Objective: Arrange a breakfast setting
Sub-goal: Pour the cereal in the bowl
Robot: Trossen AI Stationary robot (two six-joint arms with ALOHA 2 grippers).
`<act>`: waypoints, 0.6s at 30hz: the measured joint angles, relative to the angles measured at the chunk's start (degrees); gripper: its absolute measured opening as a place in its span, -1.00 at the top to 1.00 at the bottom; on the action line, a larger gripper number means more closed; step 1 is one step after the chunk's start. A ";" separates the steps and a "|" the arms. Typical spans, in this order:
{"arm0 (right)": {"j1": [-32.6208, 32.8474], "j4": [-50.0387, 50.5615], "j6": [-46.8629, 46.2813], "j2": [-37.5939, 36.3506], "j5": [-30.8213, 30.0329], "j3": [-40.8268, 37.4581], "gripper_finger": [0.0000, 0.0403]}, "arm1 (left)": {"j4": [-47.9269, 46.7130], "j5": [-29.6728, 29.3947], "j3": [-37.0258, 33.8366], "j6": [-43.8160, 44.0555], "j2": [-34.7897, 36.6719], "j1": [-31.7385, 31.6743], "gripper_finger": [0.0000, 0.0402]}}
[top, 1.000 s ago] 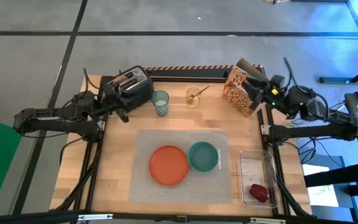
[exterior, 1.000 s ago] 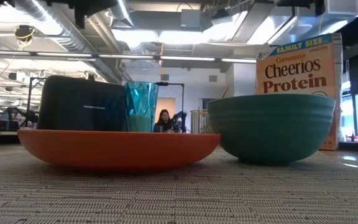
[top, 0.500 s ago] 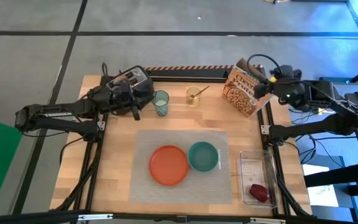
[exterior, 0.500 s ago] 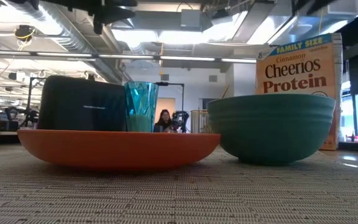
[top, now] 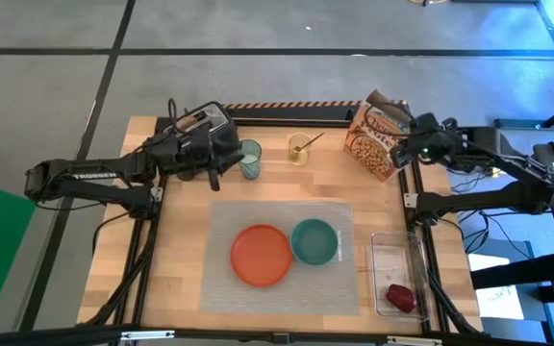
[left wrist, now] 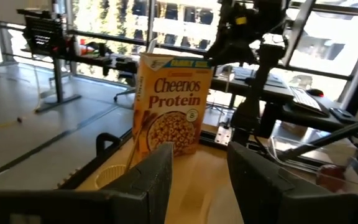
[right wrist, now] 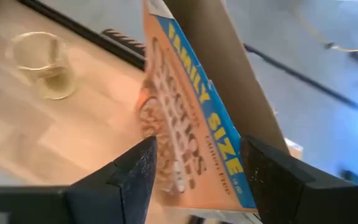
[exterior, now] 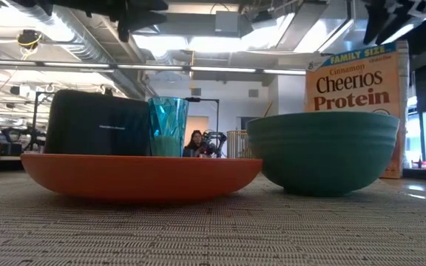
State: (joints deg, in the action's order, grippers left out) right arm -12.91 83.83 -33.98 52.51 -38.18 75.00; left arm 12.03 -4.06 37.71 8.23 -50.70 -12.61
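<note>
1. Grey placemat (top: 282, 255) centred near the front edge of the wooden table (top: 190, 240); landmark for everything below.
2. Cheerios Protein box (top: 375, 142) upright, beyond the placemat's far right corner. Black toaster (top: 203, 130) beyond its far left corner.
3. Orange plate (top: 261, 255) on the placemat, left of centre. Teal bowl (top: 314, 240) on the placemat, just right of the plate, looks to be touching it.
4. Clear tray (top: 397, 259) off the placemat's right edge, holding the dark-red fruit (top: 401, 297).
5. Teal tumbler (top: 248, 159) off the placemat, beyond its far edge, next to the toaster. Yellowish glass (top: 301, 148) further right of it, something thin standing in it, cannot tell what.
6. Left gripper (top: 215, 163) over the toaster, beside the tumbler; fingers (left wrist: 151, 180) parted, nothing between them.
7. Right gripper (top: 404, 152) at the cereal box, fingers (right wrist: 132, 177) spread either side of its top, not visibly clamped.
8. Step in hand, likely: reach for box (right). Plate and bowl already placed.
9. Next: close the right gripper on the box.
</note>
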 joint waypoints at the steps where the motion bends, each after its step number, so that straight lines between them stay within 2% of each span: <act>1: 0.02 -0.03 0.00 -0.14 -0.69 -0.72 -0.02 | 0.22 0.21 0.00 0.02 -0.01 0.01 0.27; 7: 0.00 -0.95 -0.43 -0.21 -1.22 -2.28 0.15 | 0.66 0.17 0.00 0.04 0.01 -0.02 0.27; 11: 0.02 -1.31 0.72 -0.31 1.40 -2.28 0.30 | 0.66 0.17 0.00 0.07 0.01 -0.02 0.27; 18: 0.02 -1.32 3.17 -0.29 6.91 -2.34 0.88 | 0.94 0.16 0.00 -1.81 0.01 -0.02 0.27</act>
State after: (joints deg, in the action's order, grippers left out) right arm -12.88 82.51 -30.80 52.23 -31.27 72.66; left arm 12.97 -3.90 37.71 6.42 -50.70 -12.62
